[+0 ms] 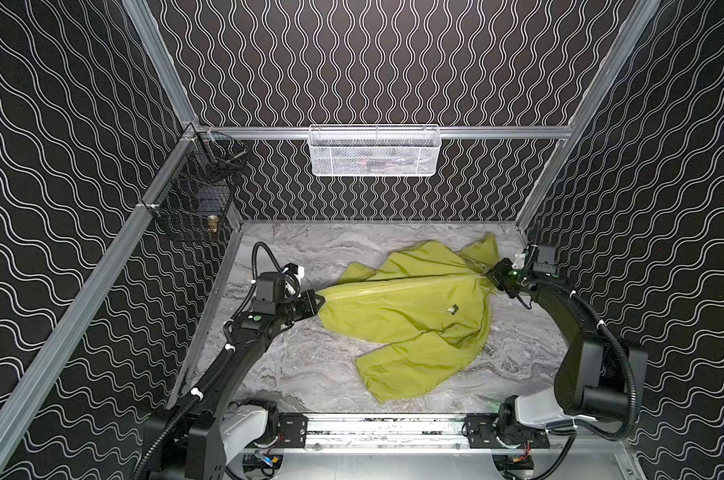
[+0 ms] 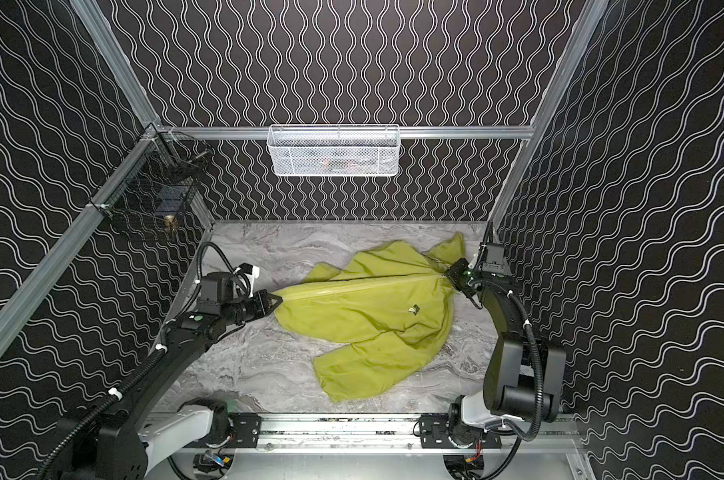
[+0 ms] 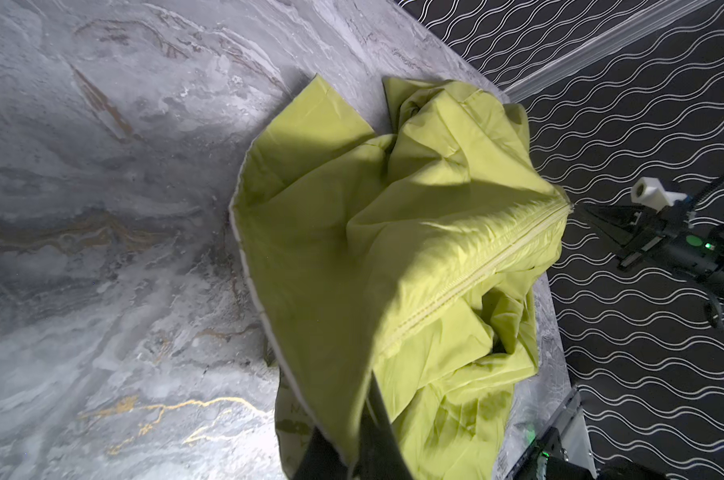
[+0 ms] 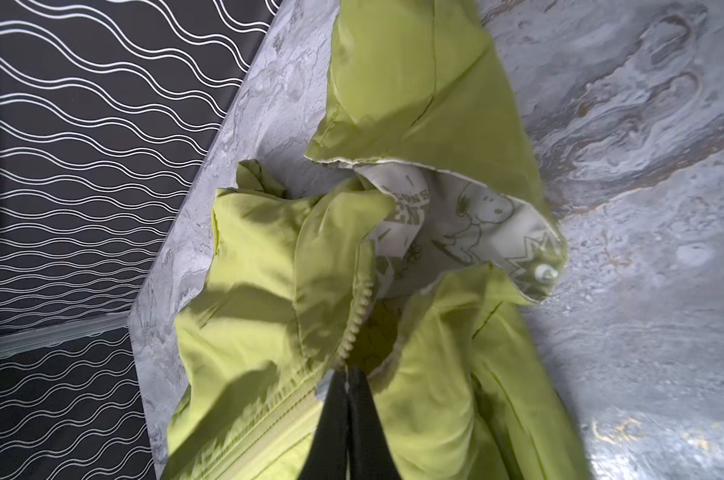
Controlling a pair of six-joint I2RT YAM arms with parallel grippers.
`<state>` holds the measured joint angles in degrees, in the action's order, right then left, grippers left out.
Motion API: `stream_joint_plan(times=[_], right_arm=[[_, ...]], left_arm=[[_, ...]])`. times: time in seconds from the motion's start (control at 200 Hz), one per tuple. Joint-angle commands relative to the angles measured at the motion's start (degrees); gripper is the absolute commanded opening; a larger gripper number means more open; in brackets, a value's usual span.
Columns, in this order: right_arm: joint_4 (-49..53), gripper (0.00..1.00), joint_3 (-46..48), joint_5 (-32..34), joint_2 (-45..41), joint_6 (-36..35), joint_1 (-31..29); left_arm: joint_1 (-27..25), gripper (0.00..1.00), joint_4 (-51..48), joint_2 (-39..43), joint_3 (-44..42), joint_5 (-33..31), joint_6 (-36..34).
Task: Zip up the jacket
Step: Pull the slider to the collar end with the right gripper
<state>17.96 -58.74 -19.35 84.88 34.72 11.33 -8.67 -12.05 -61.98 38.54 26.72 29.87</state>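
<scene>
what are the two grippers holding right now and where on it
Both hold the jacket. The left gripper is shut on it at the bottom end of the zipper; the right gripper is shut at the zipper's top end.

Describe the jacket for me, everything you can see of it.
The jacket is thin yellow-green fabric, crumpled on the marble table, its zipper stretched taut between the left gripper, shut on the hem end, and the right gripper, shut near the collar. Cream cartoon-print lining shows at the open collar; one sleeve lies toward the robot.
</scene>
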Motion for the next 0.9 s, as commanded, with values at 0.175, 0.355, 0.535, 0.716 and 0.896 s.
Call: stream_joint_plan(times=[0.175, 0.355, 0.535, 0.716, 0.896], right_arm=[[-1.7, 0.0, -0.7, 2.4, 0.4, -0.4, 2.6], [-1.7, 0.0, -0.6, 2.2, 0.5, -0.4, 4.0], [-1.4, 0.0, -0.7, 2.5, 0.7, -0.6, 4.9], [-0.9, 0.0, -0.7, 3.7, 0.7, -0.6, 5.9], [-0.6, 0.0, -0.7, 5.0, 0.7, -0.4, 6.8]], left_arm=[[0.3, 0.0, 1.1, 0.2, -0.4, -1.4, 0.0], [0.3, 0.0, 0.9, 0.4, -0.4, -1.3, -0.3], [0.5, 0.0, 1.2, 0.4, -0.7, -1.1, -0.3], [0.7, 0.0, 1.2, 0.5, -0.8, -1.1, -0.5], [0.9, 0.0, 1.0, 0.2, -0.5, -1.2, -0.7]])
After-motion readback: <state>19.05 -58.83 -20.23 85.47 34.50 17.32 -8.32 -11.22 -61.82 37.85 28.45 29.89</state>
